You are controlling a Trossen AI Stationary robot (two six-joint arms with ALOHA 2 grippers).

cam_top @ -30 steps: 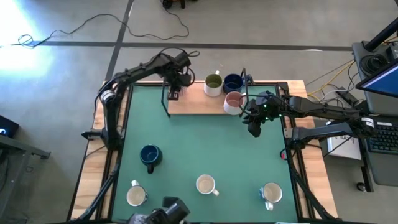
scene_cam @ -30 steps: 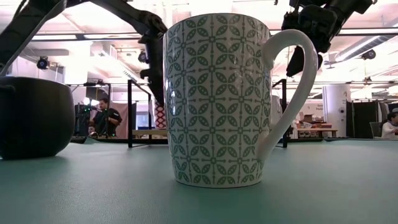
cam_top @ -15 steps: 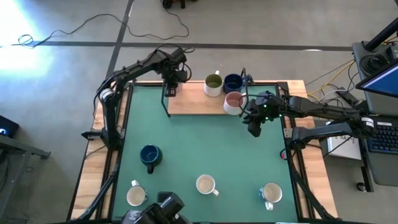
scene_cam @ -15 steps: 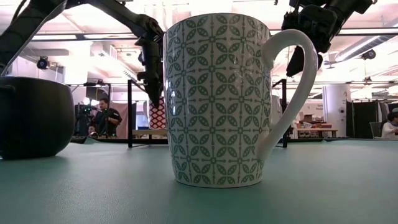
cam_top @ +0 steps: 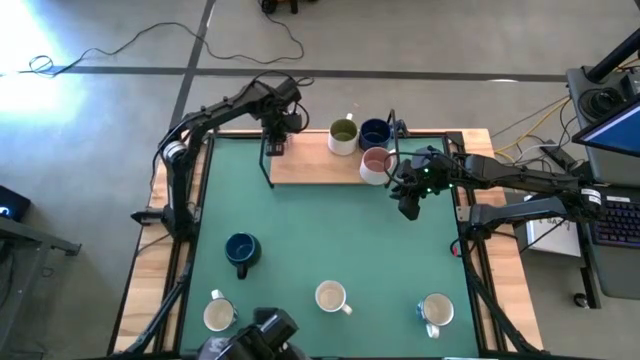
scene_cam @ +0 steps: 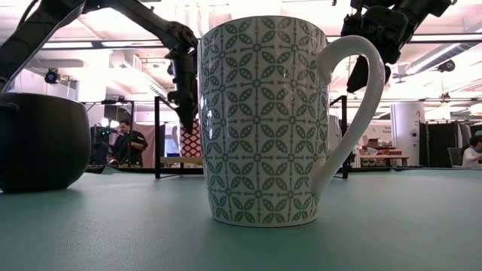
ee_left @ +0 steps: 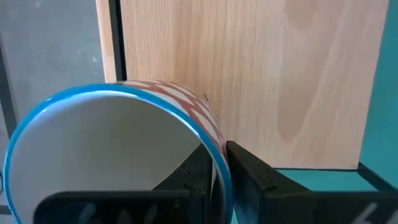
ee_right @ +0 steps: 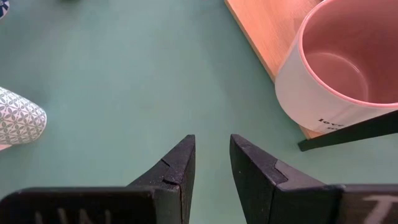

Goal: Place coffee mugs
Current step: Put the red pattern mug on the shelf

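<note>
My left gripper (cam_top: 276,140) is shut on a mug with a blue rim and a red-and-white pattern (ee_left: 93,149), over the far left end of the wooden board (cam_top: 310,165). Whether the mug stands on the board I cannot tell. On the board's right part stand an olive-green-inside mug (cam_top: 343,135), a dark blue mug (cam_top: 375,131) and a pink-inside mug (cam_top: 375,163). My right gripper (cam_top: 408,203) hangs slightly open and empty above the mat, just right of the pink-inside mug (ee_right: 342,74). My left gripper pinches the mug's wall at the rim (ee_left: 217,163), one finger (ee_left: 198,177) inside the mug and one (ee_left: 252,180) outside. The fingers come from above, pointing down. The mug hangs upright, its mouth up.
On the green mat's near part stand a dark blue mug (cam_top: 241,250), a white mug (cam_top: 218,315), a green-patterned mug (cam_top: 330,296) and a white mug with blue marks (cam_top: 436,310). A black metal frame (cam_top: 269,160) stands around the board.
My left gripper has gone a little toward the table's far left corner with the mug, which stays upright in its hold.
</note>
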